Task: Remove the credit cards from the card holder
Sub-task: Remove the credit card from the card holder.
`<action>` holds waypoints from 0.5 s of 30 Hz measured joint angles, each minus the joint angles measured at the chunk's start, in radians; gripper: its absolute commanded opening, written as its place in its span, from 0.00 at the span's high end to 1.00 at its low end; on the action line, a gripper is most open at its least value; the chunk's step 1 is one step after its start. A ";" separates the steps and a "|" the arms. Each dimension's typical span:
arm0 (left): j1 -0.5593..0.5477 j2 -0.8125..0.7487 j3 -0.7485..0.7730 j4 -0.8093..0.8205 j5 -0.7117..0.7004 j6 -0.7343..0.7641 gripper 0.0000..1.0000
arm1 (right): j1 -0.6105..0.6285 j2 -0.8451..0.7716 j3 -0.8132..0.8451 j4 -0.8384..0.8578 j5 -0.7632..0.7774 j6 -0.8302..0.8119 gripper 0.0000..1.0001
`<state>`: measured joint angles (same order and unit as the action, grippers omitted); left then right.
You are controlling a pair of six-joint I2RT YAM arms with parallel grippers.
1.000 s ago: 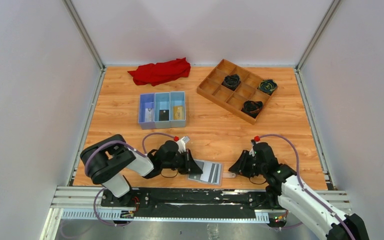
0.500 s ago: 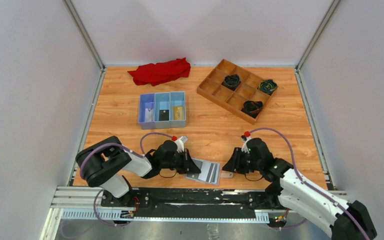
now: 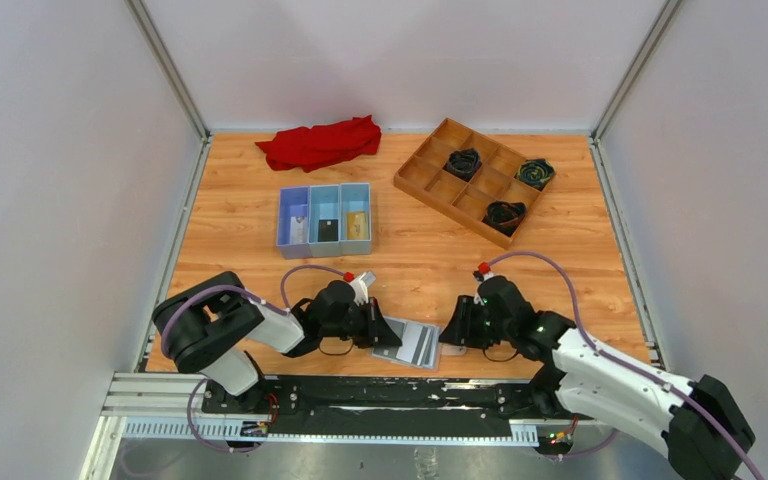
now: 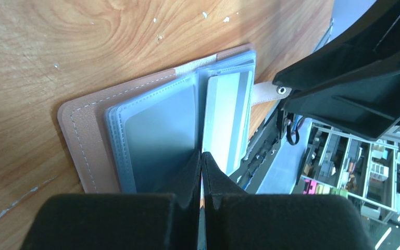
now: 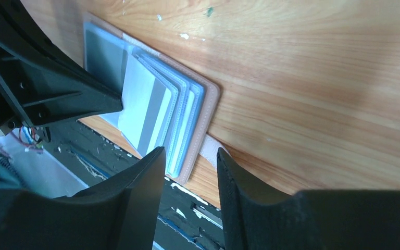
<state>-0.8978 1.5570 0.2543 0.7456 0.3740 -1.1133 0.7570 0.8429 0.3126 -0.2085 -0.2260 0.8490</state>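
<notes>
The card holder [image 3: 412, 344] lies open at the table's near edge, tan outside with clear sleeves. My left gripper [image 3: 380, 330] is shut on a clear sleeve at the holder's left side; in the left wrist view [image 4: 202, 156] the fingertips pinch its edge. A pale card with a grey stripe [image 4: 229, 112] sits in the right-hand sleeves, and it also shows in the right wrist view [image 5: 146, 107]. My right gripper [image 3: 448, 337] is open and empty just over the holder's right edge and strap [image 5: 208, 148]. A pale card [image 3: 298, 228], a black card [image 3: 328, 229] and a gold card [image 3: 357, 223] lie in the blue tray.
The blue three-compartment tray [image 3: 326, 249] stands mid-table behind the arms. A wooden grid tray [image 3: 422, 160] with dark rolled bundles is at the back right. A red cloth [image 3: 320, 142] lies at the back. The holder lies right at the table's front edge above the rail.
My right gripper has moved left along the front edge up to the holder's right side. My left gripper has stayed shut on the holder.
</notes>
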 measured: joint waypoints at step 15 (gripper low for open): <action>0.000 0.002 0.000 0.000 -0.001 0.000 1.00 | 0.001 -0.200 -0.104 -0.106 0.106 0.146 0.63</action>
<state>-0.8978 1.5589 0.2543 0.7460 0.3729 -1.1133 0.7578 0.6430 0.2085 -0.3141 -0.1200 0.9947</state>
